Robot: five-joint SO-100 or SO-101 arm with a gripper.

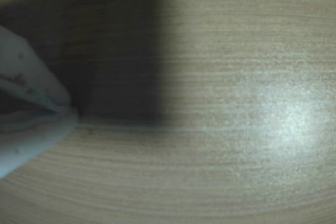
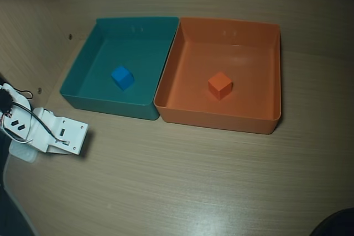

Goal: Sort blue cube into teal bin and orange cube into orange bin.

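In the overhead view the blue cube (image 2: 122, 77) rests on the floor of the teal bin (image 2: 141, 45), near the bin's middle. Inside the orange bin (image 2: 251, 53) sits the orange cube (image 2: 220, 85), near its centre. The two bins stand side by side and touch. My white arm (image 2: 52, 134) lies folded low at the table's left edge, just in front of the teal bin's near left corner. The wrist view is blurred; there my gripper (image 1: 72, 112) enters from the left with its two pale fingers meeting at a point, shut on nothing, close above bare wood.
The wooden table (image 2: 182, 181) spreads in front of the bins. A dark shape (image 2: 336, 224) pokes in at the bottom right corner of the overhead view. A dark shadow (image 1: 115, 51) covers the upper left of the wrist view.
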